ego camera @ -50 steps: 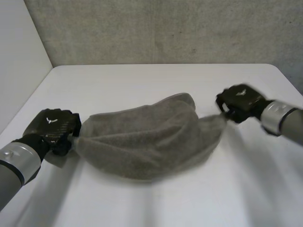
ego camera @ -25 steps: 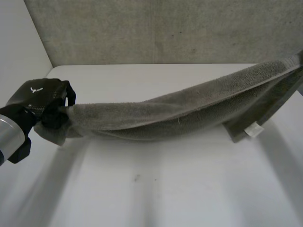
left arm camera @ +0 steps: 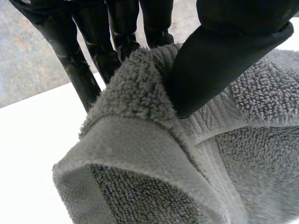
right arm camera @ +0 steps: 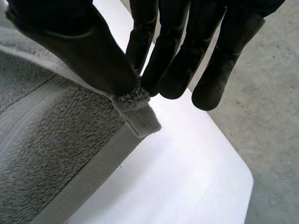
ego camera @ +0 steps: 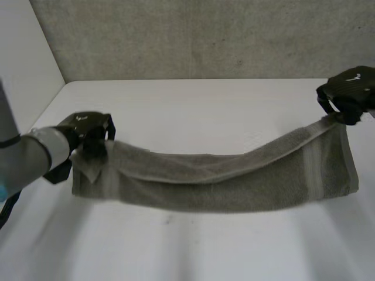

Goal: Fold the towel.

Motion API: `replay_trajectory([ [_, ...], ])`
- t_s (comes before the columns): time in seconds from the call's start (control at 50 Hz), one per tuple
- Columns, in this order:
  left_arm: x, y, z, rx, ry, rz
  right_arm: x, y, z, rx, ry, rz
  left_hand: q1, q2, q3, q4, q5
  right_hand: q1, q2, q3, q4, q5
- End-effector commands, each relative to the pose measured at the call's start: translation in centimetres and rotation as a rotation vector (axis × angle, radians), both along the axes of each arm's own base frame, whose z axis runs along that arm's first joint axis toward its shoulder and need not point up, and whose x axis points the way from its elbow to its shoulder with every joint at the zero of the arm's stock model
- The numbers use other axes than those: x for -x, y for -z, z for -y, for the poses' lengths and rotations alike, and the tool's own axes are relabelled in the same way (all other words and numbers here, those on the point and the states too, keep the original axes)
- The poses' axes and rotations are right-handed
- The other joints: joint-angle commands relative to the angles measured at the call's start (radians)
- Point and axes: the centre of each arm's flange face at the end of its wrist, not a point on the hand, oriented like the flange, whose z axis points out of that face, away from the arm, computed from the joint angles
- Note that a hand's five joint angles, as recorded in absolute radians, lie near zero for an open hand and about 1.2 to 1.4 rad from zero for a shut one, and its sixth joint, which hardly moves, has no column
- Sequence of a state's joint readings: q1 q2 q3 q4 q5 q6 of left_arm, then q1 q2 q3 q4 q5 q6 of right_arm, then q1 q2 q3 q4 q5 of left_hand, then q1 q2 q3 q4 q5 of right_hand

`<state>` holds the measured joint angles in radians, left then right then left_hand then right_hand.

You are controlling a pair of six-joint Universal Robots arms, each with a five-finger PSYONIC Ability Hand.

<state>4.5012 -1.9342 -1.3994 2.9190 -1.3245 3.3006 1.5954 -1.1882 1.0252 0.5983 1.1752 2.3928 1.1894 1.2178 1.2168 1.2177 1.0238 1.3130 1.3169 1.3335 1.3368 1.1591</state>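
A grey towel (ego camera: 222, 181) hangs stretched between my two hands above the white table (ego camera: 193, 111), sagging in the middle with its lower part touching the tabletop. My left hand (ego camera: 88, 132) is shut on the towel's left corner; in the left wrist view the thumb (left arm camera: 224, 56) presses the towel (left arm camera: 154, 154) against the fingers (left arm camera: 84, 65). My right hand (ego camera: 348, 93) is shut on the right corner, held higher and farther back. In the right wrist view the thumb (right arm camera: 79, 46) and fingers (right arm camera: 173, 60) pinch the very tip of the towel (right arm camera: 56, 140).
A grey wall (ego camera: 205, 35) stands behind the table's far edge. A white wall (ego camera: 23, 76) runs along the left side. The table's rounded right corner (right arm camera: 243, 182) lies just beyond my right hand, with grey floor (right arm camera: 271, 116) past it.
Both hands have pulled apart, and the bunched towel is now drawn out long. The right hand swung far right and up, then came back lower into view. The left hand shifted at the same height.
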Motion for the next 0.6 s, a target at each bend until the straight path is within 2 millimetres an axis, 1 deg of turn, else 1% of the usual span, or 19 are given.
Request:
replay_trajectory([
  [0.02,2.1,-4.8,5.8,0.227,0.014,-0.063,-2.9,-3.0,5.2,0.227,0.028,0.053,0.207,0.178,0.180,0.179,0.198,0.083,0.079,0.063,0.059,0.063],
  [0.06,2.8,-9.6,7.0,0.383,0.016,-0.141,-3.7,-7.4,6.6,0.412,0.055,0.206,0.207,0.178,0.180,0.179,0.198,0.083,0.079,0.063,0.059,0.063],
  [0.08,2.8,-9.6,7.0,0.384,0.016,-0.141,-3.7,-7.4,6.6,0.413,0.056,0.207,0.207,0.178,0.180,0.179,0.198,0.083,0.079,0.063,0.059,0.063],
  [0.12,3.0,-14.2,7.5,0.525,0.007,-0.266,-3.5,-11.6,6.6,0.558,0.061,0.359,0.207,0.178,0.180,0.179,0.198,0.083,0.079,0.063,0.059,0.063],
  [0.16,2.9,-15.7,7.6,0.567,0.008,-0.332,-3.5,-12.8,6.3,0.587,0.051,0.410,0.207,0.178,0.180,0.179,0.198,0.083,0.079,0.063,0.059,0.063],
  [0.18,2.9,-15.8,7.6,0.568,0.008,-0.333,-3.5,-12.8,6.3,0.587,0.051,0.411,0.207,0.178,0.180,0.179,0.198,0.083,0.079,0.063,0.059,0.063],
  [0.22,2.8,-18.1,7.2,0.620,0.017,-0.441,-3.5,-13.7,5.6,0.588,0.042,0.437,0.207,0.178,0.180,0.179,0.198,0.083,0.079,0.063,0.059,0.063],
  [0.3,2.7,-18.2,7.0,0.596,0.021,-0.492,-3.5,-13.4,4.7,0.534,0.037,0.428,0.207,0.178,0.180,0.179,0.198,0.083,0.079,0.063,0.059,0.063],
  [0.34,2.6,-15.8,7.0,0.506,0.004,-0.476,-3.6,-11.5,3.9,0.413,0.016,0.396,0.207,0.178,0.180,0.179,0.198,0.083,0.079,0.063,0.059,0.063],
  [0.36,2.6,-15.7,7.0,0.506,0.004,-0.476,-3.6,-11.5,3.9,0.412,0.016,0.395,0.207,0.178,0.180,0.179,0.198,0.083,0.079,0.063,0.059,0.063],
  [0.38,2.4,-13.9,7.0,0.444,-0.008,-0.458,-3.7,-10.5,3.4,0.362,-0.010,0.372,0.207,0.178,0.180,0.179,0.198,0.083,0.079,0.063,0.059,0.063],
  [0.4,2.4,-13.9,7.0,0.444,-0.009,-0.457,-3.7,-10.5,3.4,0.362,-0.010,0.372,0.207,0.178,0.180,0.179,0.198,0.083,0.079,0.063,0.059,0.063],
  [0.44,2.2,-10.0,6.7,0.320,-0.030,-0.423,-3.9,-8.0,2.6,0.266,-0.049,0.317,0.207,0.178,0.180,0.179,0.198,0.083,0.079,0.063,0.059,0.063],
  [0.46,2.2,-9.9,6.7,0.320,-0.030,-0.423,-3.9,-8.0,2.6,0.266,-0.049,0.317,0.207,0.178,0.180,0.179,0.198,0.083,0.079,0.063,0.059,0.063],
  [0.5,2.1,-5.9,5.9,0.191,-0.024,-0.389,-3.9,-4.7,1.8,0.158,-0.075,0.263,0.207,0.178,0.180,0.179,0.198,0.083,0.079,0.063,0.059,0.063],
  [0.52,2.1,-5.9,5.9,0.190,-0.024,-0.389,-3.9,-4.7,1.8,0.158,-0.075,0.263,0.207,0.178,0.180,0.179,0.198,0.083,0.079,0.063,0.059,0.063],
  [0.54,2.0,-3.8,5.3,0.130,-0.017,-0.363,-3.8,-2.9,1.4,0.106,-0.078,0.229,0.207,0.178,0.180,0.179,0.198,0.083,0.079,0.063,0.059,0.063],
  [0.56,2.0,-3.8,5.3,0.129,-0.017,-0.363,-3.8,-2.9,1.4,0.106,-0.078,0.229,0.207,0.178,0.180,0.179,0.198,0.083,0.079,0.063,0.059,0.063],
  [0.6,1.6,0.2,3.9,0.034,-0.001,-0.270,-2.8,1.0,0.8,0.001,-0.070,0.146,0.207,0.178,0.180,0.179,0.198,0.083,0.079,0.063,0.059,0.063],
])
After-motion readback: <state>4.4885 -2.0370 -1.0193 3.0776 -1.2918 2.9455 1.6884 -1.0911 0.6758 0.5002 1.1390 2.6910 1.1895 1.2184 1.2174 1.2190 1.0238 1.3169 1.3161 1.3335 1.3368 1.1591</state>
